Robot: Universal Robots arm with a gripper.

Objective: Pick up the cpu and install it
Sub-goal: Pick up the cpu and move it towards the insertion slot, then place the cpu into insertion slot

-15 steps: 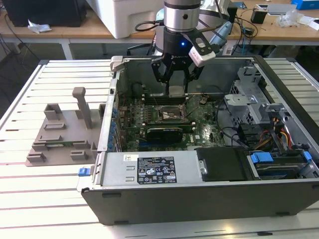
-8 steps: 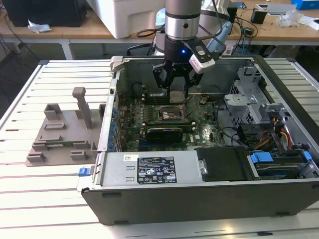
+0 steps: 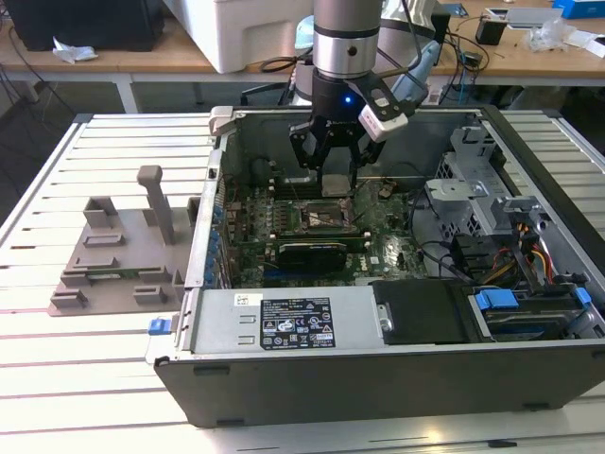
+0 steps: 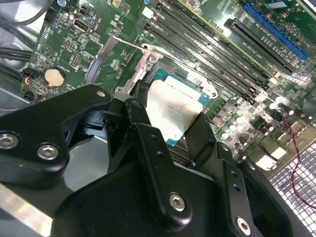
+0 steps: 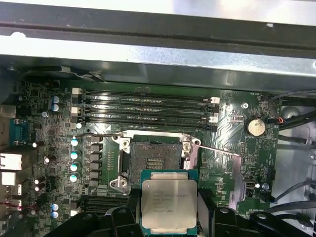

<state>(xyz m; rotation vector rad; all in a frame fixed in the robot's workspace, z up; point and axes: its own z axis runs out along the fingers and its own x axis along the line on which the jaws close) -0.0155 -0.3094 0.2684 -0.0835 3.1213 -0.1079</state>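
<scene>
We see the gripper [image 3: 337,176] clamped on the cpu [image 5: 169,202], held above the motherboard [image 5: 231,129] near its open socket [image 5: 153,160], inside the computer case [image 3: 378,388].

A pale ribbed-metal bench [image 3: 85,378] spreads beneath the hand [image 3: 329,182] and out to both sides. Behind the hand stands a long wooden-topped desk [image 3: 142,62] on white legs, bearing a large white box [image 3: 250,33] and a black case [image 3: 85,21]. The light is bright and even.
</scene>
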